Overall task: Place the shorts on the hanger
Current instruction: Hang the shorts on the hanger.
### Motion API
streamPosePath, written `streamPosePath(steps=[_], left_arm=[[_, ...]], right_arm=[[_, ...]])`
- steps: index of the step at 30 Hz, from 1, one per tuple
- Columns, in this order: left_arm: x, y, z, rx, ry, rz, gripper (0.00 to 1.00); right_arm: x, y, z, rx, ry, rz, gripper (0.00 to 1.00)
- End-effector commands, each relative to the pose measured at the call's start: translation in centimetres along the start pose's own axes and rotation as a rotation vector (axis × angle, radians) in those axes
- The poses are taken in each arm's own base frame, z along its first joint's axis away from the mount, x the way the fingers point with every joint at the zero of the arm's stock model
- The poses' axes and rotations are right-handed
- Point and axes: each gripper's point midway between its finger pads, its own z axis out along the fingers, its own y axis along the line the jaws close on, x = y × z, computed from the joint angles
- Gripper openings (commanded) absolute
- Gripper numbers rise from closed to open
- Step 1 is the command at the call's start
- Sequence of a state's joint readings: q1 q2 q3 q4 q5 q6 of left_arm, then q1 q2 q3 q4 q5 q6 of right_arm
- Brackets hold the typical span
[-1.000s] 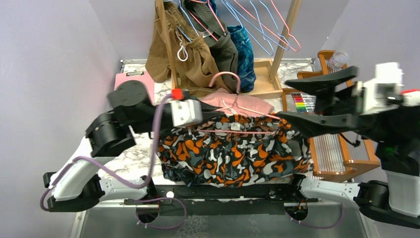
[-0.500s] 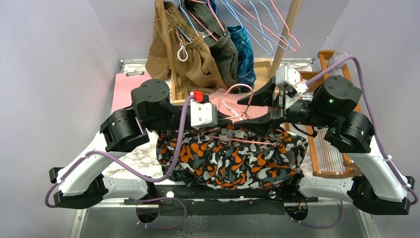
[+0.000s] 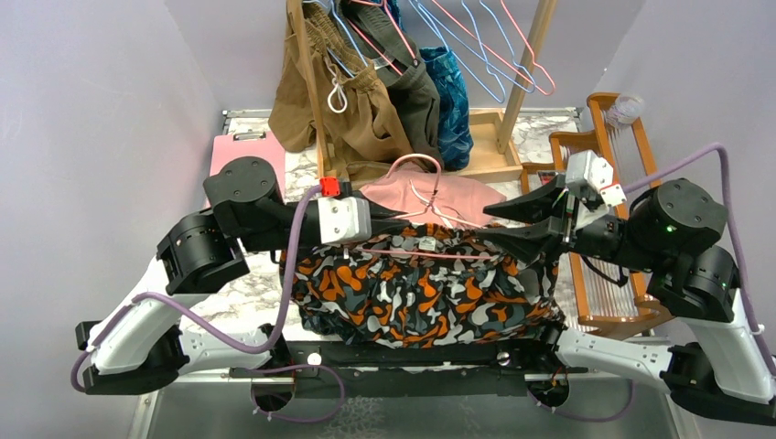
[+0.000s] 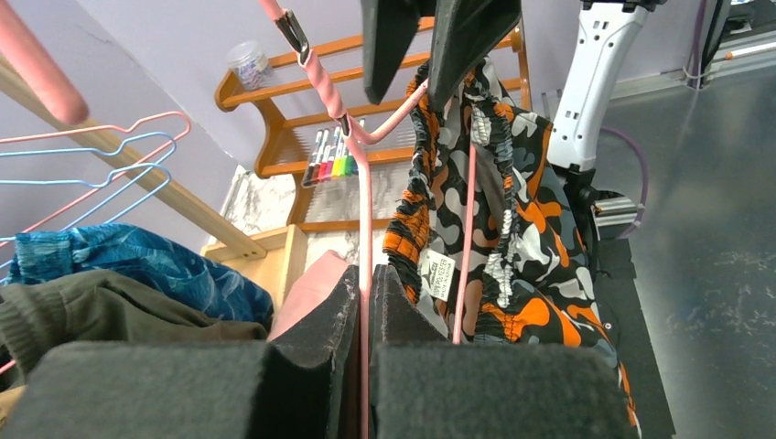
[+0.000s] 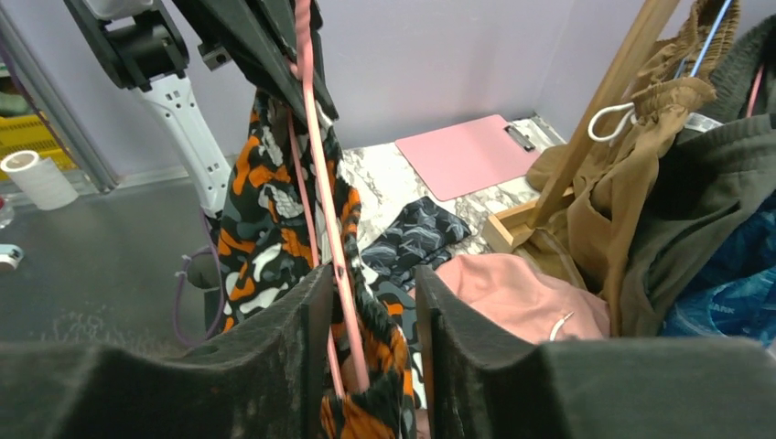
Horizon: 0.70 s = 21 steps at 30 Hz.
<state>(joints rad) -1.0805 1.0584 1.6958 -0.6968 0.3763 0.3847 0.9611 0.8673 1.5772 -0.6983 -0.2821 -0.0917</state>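
Okay, the left gripper (image 4: 366, 291) is pressed together on the hanger (image 3: 412, 250), with the thin pink wire pinched between its dark foam pads. The right gripper (image 5: 371, 283) stands part-spread. Its jaws straddle the far run of the wire and a bunch of waistband, and daylight shows on both sides, so nothing is clamped there yet as far as I can see.

The shorts (image 3: 425, 293) hang off the hanger's lower bar between the two arms, above the near part of the marbled table (image 3: 247, 283). The dusty-pink shorts (image 3: 430, 197) lie just behind them.

Risks:
- The wire is slim, smooth and round, so it could probably twist or slide in the left pads if the right side pulls.
- If the right jaws shut on fabric alone, the waistband likely drags along the bar and the shorts bunch to one end or slip off.
- If they shut on wire and cloth together, releasing could snag.
- The hanger looks springy, and a hard squeeze may bend the triangle.

Materials:
- The shorts are soft, limp woven cloth with a gathered elastic waist and a white label. The print is busy orange, white and grey blobs on dark.
- The hanger is coated wire, triangular with a curved hook.
- The pads are matte, squashy foam blocks.
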Motion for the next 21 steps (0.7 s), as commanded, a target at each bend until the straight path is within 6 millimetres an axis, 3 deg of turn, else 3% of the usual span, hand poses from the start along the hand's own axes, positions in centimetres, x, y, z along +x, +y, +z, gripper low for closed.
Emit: streamPosePath(steps=[1,9,13,15,17,19,21], left_arm=[[-1.6,1.2,-1.3,-0.079,-0.054,0.04,0.0],[-3.1,1.4,-3.1,-0.122,-0.101,0.041,0.0],[-3.5,1.2,-3.5,-0.123,-0.113,0.035,0.0],[-3.3,1.1,-3.4,-0.116,-0.112,0.031,0.0],[-3.1,1.0,-3.2,-0.11,-0.106,0.026,0.0],[-2.8,0.8,-2.9,-0.097,-0.1,0.023,0.0],[-2.4,0.5,-2.5,-0.078,-0.094,0.015,0.0]], right_arm=[[1.9,-0.8,-0.9,0.067,0.064,0.027,0.37],[2.4,-0.9,-2.3,0.101,0.08,0.04,0.27],[2.2,-0.9,-2.8,0.107,0.074,0.043,0.27],[1.7,-0.7,-2.8,0.097,0.062,0.045,0.34],[0.7,-0.4,-2.7,0.077,0.035,0.05,0.48],[-1.1,0.0,-2.6,0.05,-0.022,0.054,0.6],[-2.8,0.7,-2.3,0.006,-0.073,0.054,0.65]])
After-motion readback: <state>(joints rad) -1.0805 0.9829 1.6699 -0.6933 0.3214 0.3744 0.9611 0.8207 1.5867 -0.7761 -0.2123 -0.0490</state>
